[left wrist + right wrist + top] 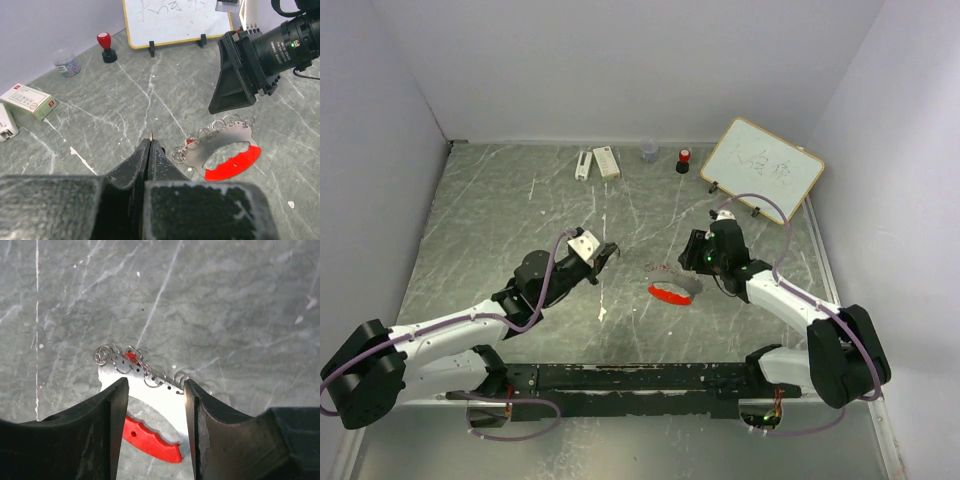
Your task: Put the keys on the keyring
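The keyring (670, 294) lies flat on the table between the arms: a curved silver plate with a red plastic grip and several small wire rings along its outer edge. It also shows in the left wrist view (232, 162) and the right wrist view (150, 437). A small red key head (190, 142) lies among the rings (131, 358). The black-headed key is in my left gripper, mostly hidden by its fingers. My left gripper (610, 250) is shut; the key's end pokes out between its tips, left of the keyring. My right gripper (155, 384) is open and hovers over the keyring's plate (692, 262).
A small whiteboard (762, 167) stands at the back right. A red-topped black stamp (684, 159), a clear cup (649, 150) and two white boxes (606, 162) line the back wall. Walls close in the table on three sides.
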`<action>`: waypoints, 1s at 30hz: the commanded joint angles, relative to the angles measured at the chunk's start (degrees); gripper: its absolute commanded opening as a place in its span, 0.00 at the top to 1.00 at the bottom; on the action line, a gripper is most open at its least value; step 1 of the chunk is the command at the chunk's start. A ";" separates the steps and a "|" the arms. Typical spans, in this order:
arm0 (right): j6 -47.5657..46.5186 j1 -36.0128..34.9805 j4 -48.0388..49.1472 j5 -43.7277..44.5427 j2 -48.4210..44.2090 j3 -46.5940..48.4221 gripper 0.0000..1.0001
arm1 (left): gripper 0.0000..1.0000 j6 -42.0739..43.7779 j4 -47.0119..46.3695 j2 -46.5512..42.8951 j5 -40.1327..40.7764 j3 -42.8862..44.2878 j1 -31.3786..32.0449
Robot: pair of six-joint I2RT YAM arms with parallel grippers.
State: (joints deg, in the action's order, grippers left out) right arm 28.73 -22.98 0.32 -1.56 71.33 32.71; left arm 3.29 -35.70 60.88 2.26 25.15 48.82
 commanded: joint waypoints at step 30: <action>10.43 0.13 -7.40 8.23 -6.32 -9.02 0.56 | 0.93 -3.21 -4.24 4.59 -3.95 -0.72 -0.40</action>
State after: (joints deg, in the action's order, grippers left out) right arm 38.52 -22.98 -9.10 7.66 64.73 24.64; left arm 0.58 -37.54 65.25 -0.54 24.80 48.77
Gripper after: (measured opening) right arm 0.452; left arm 0.073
